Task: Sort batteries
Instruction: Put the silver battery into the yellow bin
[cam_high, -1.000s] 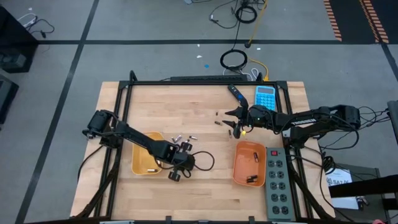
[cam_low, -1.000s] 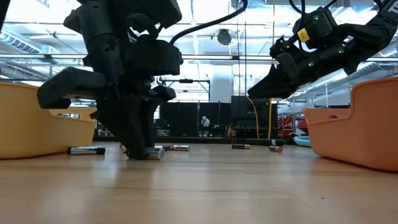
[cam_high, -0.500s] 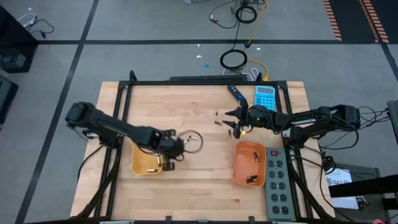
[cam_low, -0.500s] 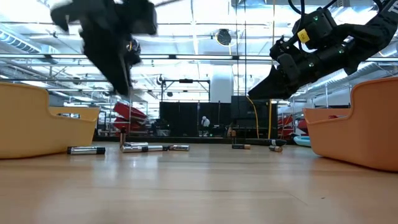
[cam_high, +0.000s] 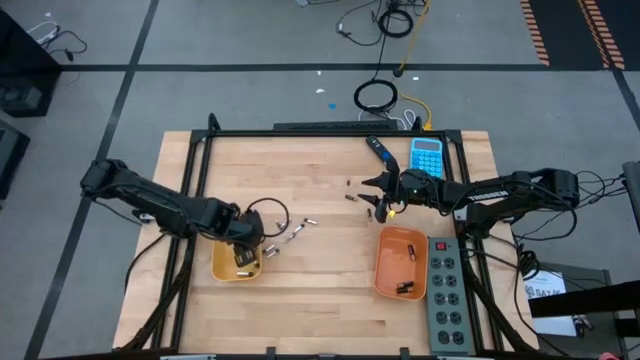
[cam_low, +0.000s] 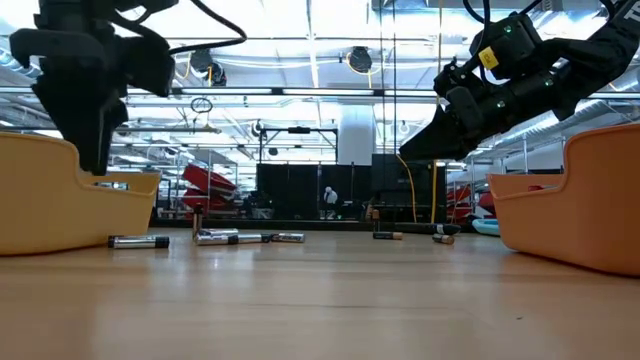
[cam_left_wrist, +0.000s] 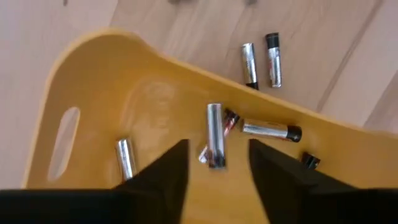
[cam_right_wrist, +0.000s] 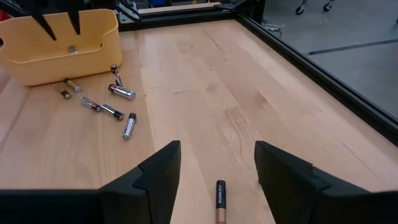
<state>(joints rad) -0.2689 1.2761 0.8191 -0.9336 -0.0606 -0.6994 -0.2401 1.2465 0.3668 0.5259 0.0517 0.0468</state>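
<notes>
Calculator (cam_high: 427, 156) and power strip (cam_high: 446, 295) beside right pincer (cam_high: 375, 200)

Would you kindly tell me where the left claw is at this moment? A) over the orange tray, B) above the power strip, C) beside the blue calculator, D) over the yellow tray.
D: the left claw hangs open over the yellow tray, and the left wrist view looks down between its fingers at batteries lying in that tray.

right tool (cam_right_wrist: 216, 163) open (above table) | battery (cam_right_wrist: 220, 201) between fingers | yellow tray (cam_right_wrist: 62, 50) far
</notes>
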